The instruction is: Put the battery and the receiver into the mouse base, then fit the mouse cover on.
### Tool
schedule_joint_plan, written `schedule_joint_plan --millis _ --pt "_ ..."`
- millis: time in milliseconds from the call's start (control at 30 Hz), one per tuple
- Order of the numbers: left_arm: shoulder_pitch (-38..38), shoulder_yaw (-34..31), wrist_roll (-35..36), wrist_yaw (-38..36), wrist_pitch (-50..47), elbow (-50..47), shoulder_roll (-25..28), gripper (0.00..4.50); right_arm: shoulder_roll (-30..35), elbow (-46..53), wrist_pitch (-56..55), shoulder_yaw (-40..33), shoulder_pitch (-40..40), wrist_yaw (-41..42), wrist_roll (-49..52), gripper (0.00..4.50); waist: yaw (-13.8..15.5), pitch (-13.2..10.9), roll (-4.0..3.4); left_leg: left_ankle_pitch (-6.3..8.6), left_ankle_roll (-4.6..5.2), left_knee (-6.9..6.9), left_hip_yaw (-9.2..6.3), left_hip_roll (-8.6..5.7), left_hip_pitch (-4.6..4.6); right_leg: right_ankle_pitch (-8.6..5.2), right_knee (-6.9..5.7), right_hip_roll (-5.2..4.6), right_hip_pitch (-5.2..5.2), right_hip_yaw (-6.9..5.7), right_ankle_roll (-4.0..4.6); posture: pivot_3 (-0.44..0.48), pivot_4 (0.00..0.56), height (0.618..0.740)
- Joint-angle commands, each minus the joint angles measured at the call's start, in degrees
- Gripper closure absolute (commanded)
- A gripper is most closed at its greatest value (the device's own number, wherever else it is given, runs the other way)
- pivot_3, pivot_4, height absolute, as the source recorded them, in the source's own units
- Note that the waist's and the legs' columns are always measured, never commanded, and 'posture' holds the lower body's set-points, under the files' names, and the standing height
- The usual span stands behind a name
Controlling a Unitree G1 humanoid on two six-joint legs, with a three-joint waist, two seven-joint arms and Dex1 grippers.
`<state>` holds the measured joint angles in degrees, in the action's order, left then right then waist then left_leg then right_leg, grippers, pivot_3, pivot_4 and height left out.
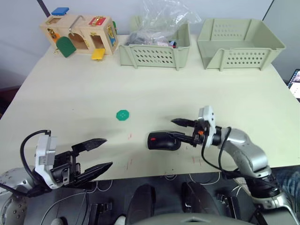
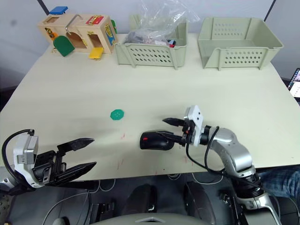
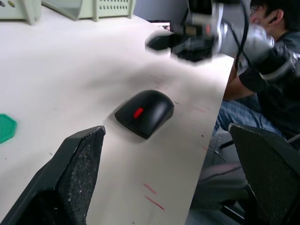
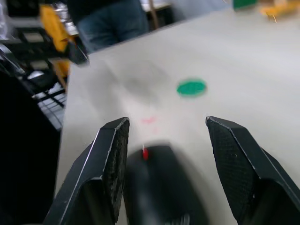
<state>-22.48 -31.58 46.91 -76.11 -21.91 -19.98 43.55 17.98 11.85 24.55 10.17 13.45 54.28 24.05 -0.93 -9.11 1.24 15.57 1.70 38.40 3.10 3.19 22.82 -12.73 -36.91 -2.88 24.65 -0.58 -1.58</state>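
Note:
A black mouse (image 1: 161, 140) lies near the table's front edge. It shows a smooth, closed top with a red spot (image 3: 138, 112), so I cannot tell the mouse base from the mouse cover. The battery and the receiver are hidden or out of view. My right gripper (image 1: 177, 130) is open at the mouse's right end, and in the right wrist view the mouse (image 4: 159, 183) lies low between its fingers (image 4: 110, 159). It grips nothing. My left gripper (image 1: 108, 152) is open and empty at the front left, well apart from the mouse and pointing toward it.
A green disc (image 1: 123, 115) lies left of the mouse. Along the back stand a wooden latch box (image 1: 79, 33), a basket with a plastic bag (image 1: 154, 49) and an empty basket (image 1: 239, 42). A person (image 3: 276, 51) sits by the table's right side.

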Motion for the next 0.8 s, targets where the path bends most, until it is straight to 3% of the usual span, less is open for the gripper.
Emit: schedule_joint_plan --millis 33,433,567,800 --pt "0.9 -0.1 0.1 -0.5 0.8 0.0 0.6 0.00 -2.3 -3.2 -8.4 0.6 -0.5 0.4 -1.5 1.76 -0.1 0.0 0.06 0.00 0.00 0.00 0.04 0.00 -0.01 0.00 -0.01 0.01 0.01 0.04 0.00 0.000 0.150 0.740" --pt "1.3 -0.8 -0.5 -0.9 0.9 0.7 0.9 0.00 -4.5 -22.3 -27.4 6.3 -4.7 -0.3 -12.5 1.76 -0.2 0.2 0.22 0.00 0.00 0.01 0.36 0.08 -0.29 0.00 -0.09 0.05 -0.10 0.18 -0.02 0.000 0.150 0.740" --pt "0.9 -1.0 0.1 1.0 -0.2 0.3 0.3 0.00 -4.8 -14.3 -23.2 1.1 -3.4 -2.3 -5.0 1.76 -0.2 0.1 0.18 0.01 -0.02 -0.09 0.37 0.12 -0.90 -0.08 -0.11 0.07 -0.62 0.20 -0.01 0.000 0.150 0.740" --pt "-0.6 -1.3 -1.9 8.6 -0.7 0.2 -2.2 0.00 4.9 3.2 -8.4 -7.6 -5.7 -4.7 3.6 1.76 0.3 0.1 0.12 0.06 -0.09 -0.07 0.35 0.09 -0.73 -0.03 -0.01 0.00 -0.48 0.34 0.03 0.000 0.150 0.740"
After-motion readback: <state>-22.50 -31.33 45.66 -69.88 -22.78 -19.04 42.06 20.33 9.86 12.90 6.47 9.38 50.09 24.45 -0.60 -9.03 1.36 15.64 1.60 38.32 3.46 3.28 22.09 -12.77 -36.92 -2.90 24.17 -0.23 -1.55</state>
